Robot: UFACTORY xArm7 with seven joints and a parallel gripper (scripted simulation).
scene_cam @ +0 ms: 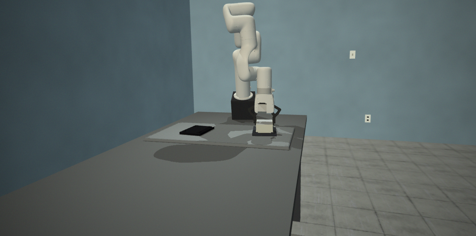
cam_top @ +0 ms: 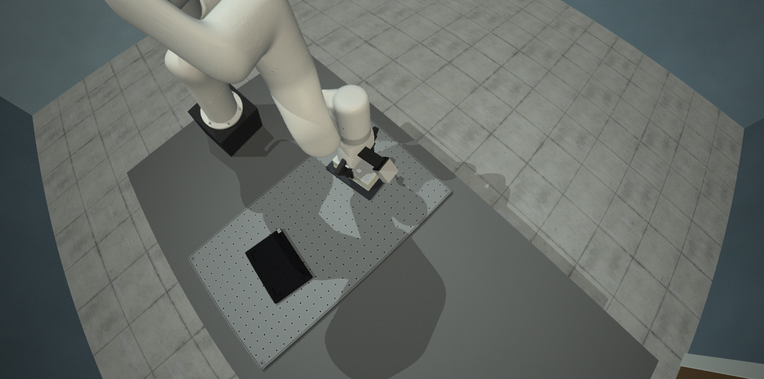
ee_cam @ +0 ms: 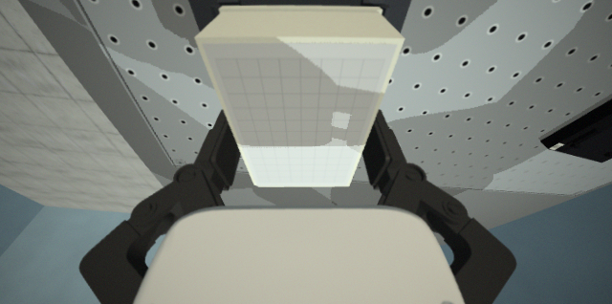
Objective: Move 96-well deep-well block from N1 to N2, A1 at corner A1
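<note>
The cream 96-well deep-well block stands upright on the dark plate nest N1. It also shows in the exterior view and, with its well grid, in the wrist view. My gripper is open, lowered over the block. Its two black fingers stand on either side of the block's long walls with a small gap on each side. It also shows in the top view and the exterior view. The empty black plate nest N2 lies flat at the other end of the breadboard.
Both nests sit on a perforated grey breadboard on a dark table. The arm's black base block stands behind the breadboard. The table's edge runs close to N1 on the floor side.
</note>
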